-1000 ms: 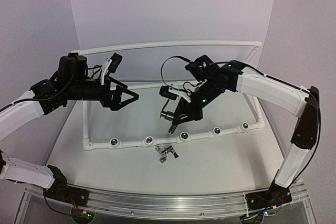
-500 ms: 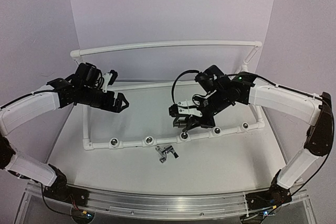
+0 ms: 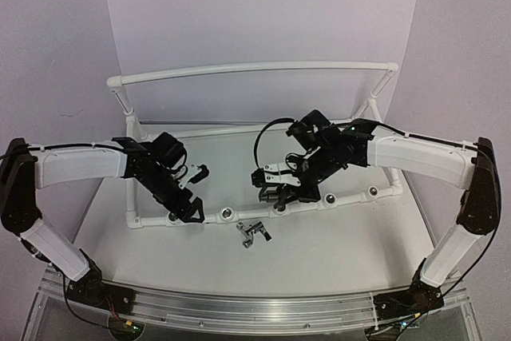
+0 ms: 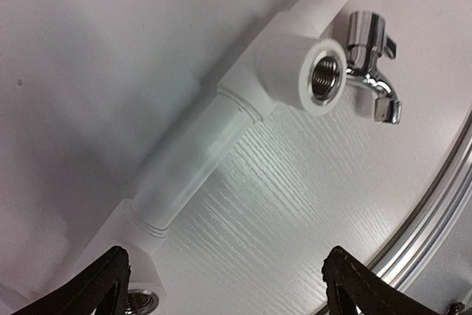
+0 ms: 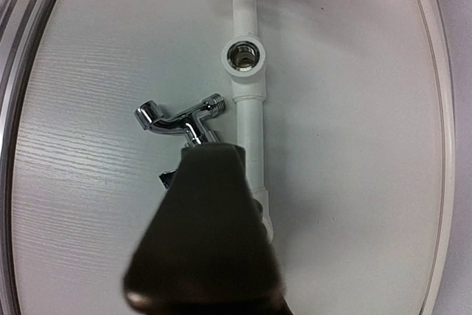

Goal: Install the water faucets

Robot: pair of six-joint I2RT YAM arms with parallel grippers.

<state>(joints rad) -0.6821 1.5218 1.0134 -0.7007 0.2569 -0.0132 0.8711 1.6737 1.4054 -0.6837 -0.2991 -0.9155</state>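
The one loose water faucet (image 3: pixel 254 231) lies on the counter (image 3: pixel 335 253) just on the near side of the front rail of the white pipe frame (image 3: pixel 249 212), between the second and third sockets from the left. In the right wrist view it runs crosswise to the rail, threaded end toward the pipe and just beside it, spout end pointing toward the counter's near edge; whether thread and pipe touch I cannot tell.

The left tool (image 3: pixel 190 207) hangs low over the rail between the first two sockets, its fingers (image 4: pixel 96 289) spread wide with nothing between them; from it the water faucet lies to the right and a little nearer the bases, partly hidden behind a socket (image 4: pixel 324 75) in its own camera. The right tool (image 3: pixel 275 191) is nearer, just above the third socket, with the water faucet below it on the near-left; its fingers show as one dark mass in the wrist view, but they are closed on a second faucet, part of which shows in the top view.

In my judgement the left tool, open and free, is the one to take it, gripping across the body from the near side; the rail blocks the far side, while the counter toward the metal edge strip (image 3: pixel 255 303) leaves room.
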